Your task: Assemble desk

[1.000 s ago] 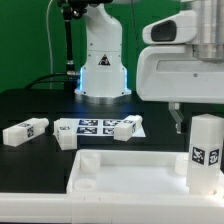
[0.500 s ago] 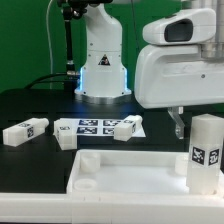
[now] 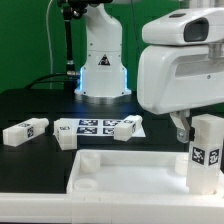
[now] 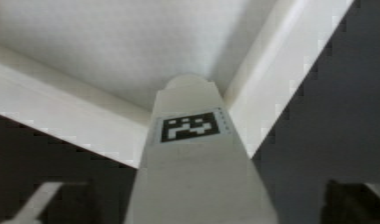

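**Claw straddles the upright leg at the tabletop's corner**

Nearest in the exterior view lies the white tabletop (image 3: 125,170), rim up, on the black table (image 3: 30,105). An upright leg (image 3: 207,150) stands in it at the exterior view's right end. The wrist view shows this leg set into a corner of the rim, its square tag facing the camera. The claw (image 4: 196,205) hangs over the leg with its jaws apart. One of its fingers (image 4: 36,203) stands on each side of the leg, and a dark gap shows between each finger and the leg, so nothing is gripped. Behind the tabletop, a loose leg (image 3: 25,131) lies on the table at the exterior view's left. A short leg (image 3: 65,138) sits beside the marker board (image 3: 90,126), and another leg (image 3: 127,127) rests across that board. Farthest back stands the robot base (image 3: 103,65).
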You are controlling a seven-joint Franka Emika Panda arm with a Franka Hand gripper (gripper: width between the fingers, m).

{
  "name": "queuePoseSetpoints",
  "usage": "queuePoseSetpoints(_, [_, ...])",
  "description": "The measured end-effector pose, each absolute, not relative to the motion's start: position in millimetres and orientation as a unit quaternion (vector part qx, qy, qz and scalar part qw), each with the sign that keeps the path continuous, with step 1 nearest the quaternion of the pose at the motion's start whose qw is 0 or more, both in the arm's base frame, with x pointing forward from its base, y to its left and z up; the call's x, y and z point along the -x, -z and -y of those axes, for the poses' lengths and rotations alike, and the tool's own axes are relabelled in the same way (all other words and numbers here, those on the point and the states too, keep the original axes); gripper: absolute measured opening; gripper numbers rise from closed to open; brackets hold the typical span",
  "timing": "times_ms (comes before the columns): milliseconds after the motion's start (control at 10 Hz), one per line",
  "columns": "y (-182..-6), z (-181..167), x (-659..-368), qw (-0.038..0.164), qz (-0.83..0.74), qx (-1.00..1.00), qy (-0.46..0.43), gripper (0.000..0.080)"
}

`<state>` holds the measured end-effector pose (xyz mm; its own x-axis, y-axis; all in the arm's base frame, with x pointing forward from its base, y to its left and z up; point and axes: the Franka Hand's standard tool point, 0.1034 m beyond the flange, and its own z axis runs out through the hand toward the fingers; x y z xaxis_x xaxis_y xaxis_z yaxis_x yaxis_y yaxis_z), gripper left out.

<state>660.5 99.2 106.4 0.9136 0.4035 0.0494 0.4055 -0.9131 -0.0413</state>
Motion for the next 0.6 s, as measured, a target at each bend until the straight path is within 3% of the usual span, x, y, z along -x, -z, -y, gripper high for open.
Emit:
queuePoseSetpoints(100, [-106.4, -99.2, -660.5, 0.025, 0.206, 0.978, 0.02, 0.048])
queuePoseSetpoints(200, [-106.3, -98.8, -660.5, 0.025, 0.206, 0.978, 0.02, 0.0308])
queuePoseSetpoints(600, [-106.1, -95.1, -659.5, 0.028, 0.185, 0.982, 0.015, 0.029])
